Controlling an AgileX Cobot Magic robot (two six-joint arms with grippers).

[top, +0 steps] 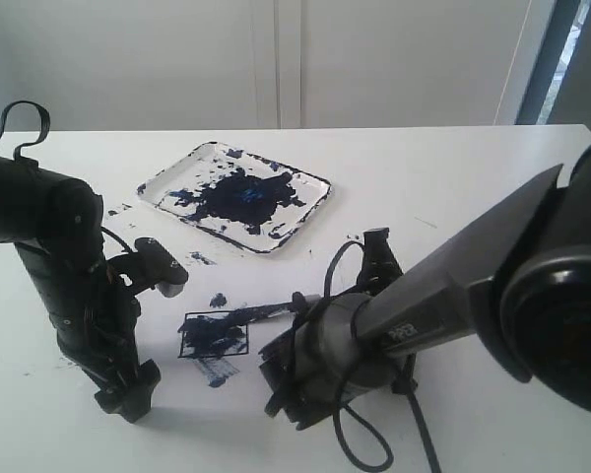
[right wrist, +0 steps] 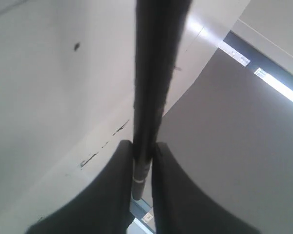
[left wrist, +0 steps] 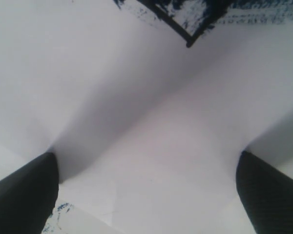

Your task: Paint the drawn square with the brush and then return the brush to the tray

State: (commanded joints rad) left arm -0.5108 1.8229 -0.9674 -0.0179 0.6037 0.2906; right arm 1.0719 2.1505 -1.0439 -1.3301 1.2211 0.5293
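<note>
The right gripper [right wrist: 142,158] pinches the brush [right wrist: 156,73] to stroke the drawn square [top: 215,335] near the worktop [top: 453,177] front edge; the left gripper [left wrist: 146,195], spread apart, probably steadies the paper [left wrist: 136,122].

White table [top: 453,177] and its load. A shallow white tray [top: 323,189] sits toward the far side, with a dark blue blot [top: 238,194] at its middle. Nearer, and well apart from the tray, a white paper sheet [left wrist: 136,146] bears the black-outlined drawn square [top: 215,335], largely smeared dark blue. Stray blue marks [top: 218,300] lie between tray and square, with more just at the square's near edge.
</note>
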